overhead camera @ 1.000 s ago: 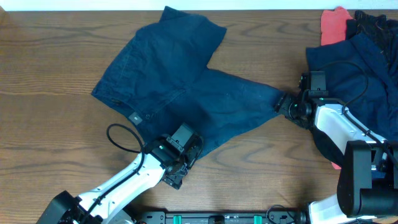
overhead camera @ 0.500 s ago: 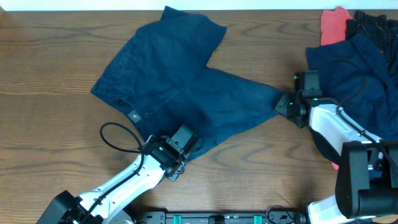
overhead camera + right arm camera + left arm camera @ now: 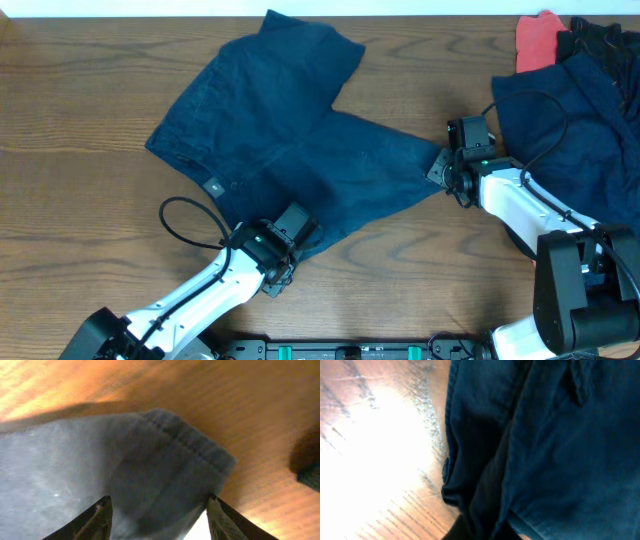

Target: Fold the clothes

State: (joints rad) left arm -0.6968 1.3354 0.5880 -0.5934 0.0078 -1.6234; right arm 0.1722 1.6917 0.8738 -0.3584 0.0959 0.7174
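Note:
The navy shorts [image 3: 290, 130] lie spread on the wooden table [image 3: 80, 100], one leg reaching right. My left gripper [image 3: 300, 232] sits at their lower edge, shut on a bunched fold of the navy cloth [image 3: 485, 510]; its fingers barely show in the left wrist view. My right gripper [image 3: 438, 166] is at the tip of the right leg. It stands open, its dark fingers [image 3: 97, 520] on either side of the stitched hem corner [image 3: 200, 455], my right gripper [image 3: 160, 522] straddling the cloth.
More clothes are heaped at the table's right edge: a navy piece [image 3: 570, 110], a coral-red piece [image 3: 537, 40] and a black piece [image 3: 605, 40]. A looped cable [image 3: 185, 220] hangs beside the left arm.
My left gripper has closed onto the shorts' lower edge. My right gripper has shifted slightly left at the end of the shorts' leg.

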